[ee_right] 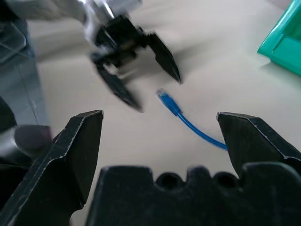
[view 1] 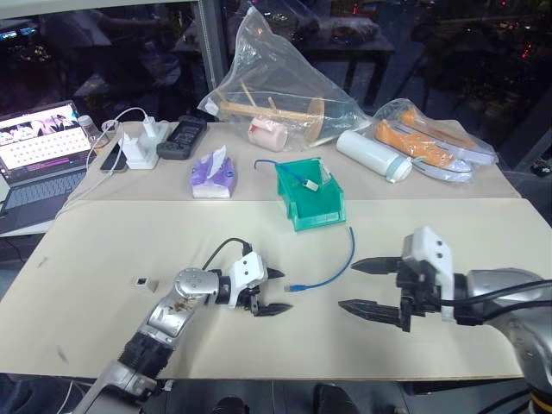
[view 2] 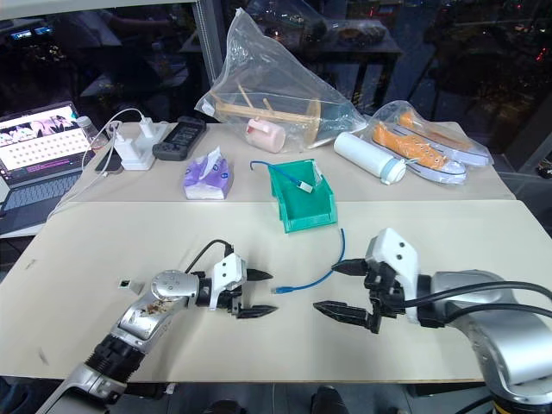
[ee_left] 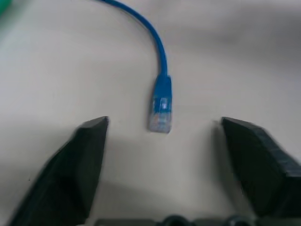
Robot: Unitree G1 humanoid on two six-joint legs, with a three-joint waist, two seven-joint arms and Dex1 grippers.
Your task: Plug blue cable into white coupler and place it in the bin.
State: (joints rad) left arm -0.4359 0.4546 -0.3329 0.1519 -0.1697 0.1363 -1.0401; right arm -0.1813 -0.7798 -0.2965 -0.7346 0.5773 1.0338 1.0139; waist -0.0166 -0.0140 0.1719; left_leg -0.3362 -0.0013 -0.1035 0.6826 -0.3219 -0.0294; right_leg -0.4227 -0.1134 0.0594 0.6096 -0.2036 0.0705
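Note:
The blue cable (view 1: 341,269) lies curved on the beige table, its clear plug (ee_left: 160,113) pointing toward my left gripper (view 1: 278,291). That gripper is open, and the plug lies just beyond the gap between its fingertips, untouched. My right gripper (view 1: 348,285) hovers open to the right of the cable, holding nothing. The white coupler (view 1: 141,281) sits alone on the table, just to the left of my left arm. The teal bin (view 1: 319,220) stands behind the cable and holds another blue cable with a white piece on its end (view 1: 312,184).
Along the back of the table are a laptop (view 1: 39,147), a white power adapter (view 1: 142,147), a black remote (view 1: 181,136), a tissue pack (view 1: 211,175), a clear plastic bag (view 1: 276,86), a white bottle (view 1: 373,155) and bagged orange items (view 1: 427,145).

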